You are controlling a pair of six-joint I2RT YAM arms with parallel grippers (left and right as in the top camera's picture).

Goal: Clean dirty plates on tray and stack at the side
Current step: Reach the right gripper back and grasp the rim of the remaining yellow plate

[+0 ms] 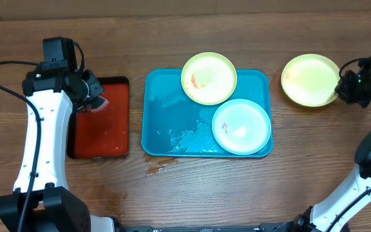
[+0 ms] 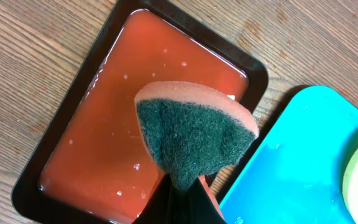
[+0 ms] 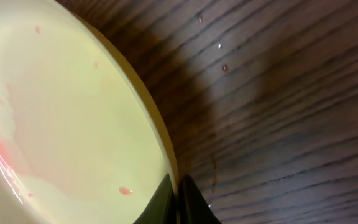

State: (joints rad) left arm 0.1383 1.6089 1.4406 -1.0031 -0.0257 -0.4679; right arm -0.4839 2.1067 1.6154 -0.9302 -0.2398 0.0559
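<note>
The left claw [image 2: 182,186] is clamped on 1 corner of a sponge [image 2: 194,134], green scouring face toward the wrist camera. It hangs over the red tray [image 2: 257,70] of reddish liquid. The right claw [image 3: 178,196] is pinched shut on the rim of the yellow plate [image 3: 73,106], which is out over the table [image 1: 237,193], apart from the blue tray [image 1: 172,109] on its left. Faint pink streaks and a few red specks show in its well. 2 more plates lie on the blue tray: a yellow-green plate [image 1: 209,78] overhanging the far rim, with an orange smear, and a mint plate [image 1: 241,126] in the near right corner, with a small red mark.

The step looks like setting the yellow plate down on the table. To scrub the next plate well, let the sponge drip over the red tray, lay the scouring face flat on the smear, and wipe toward the centre so the light plate does not skate. Held by 1 corner, the sponge may fold, so press gently.
</note>
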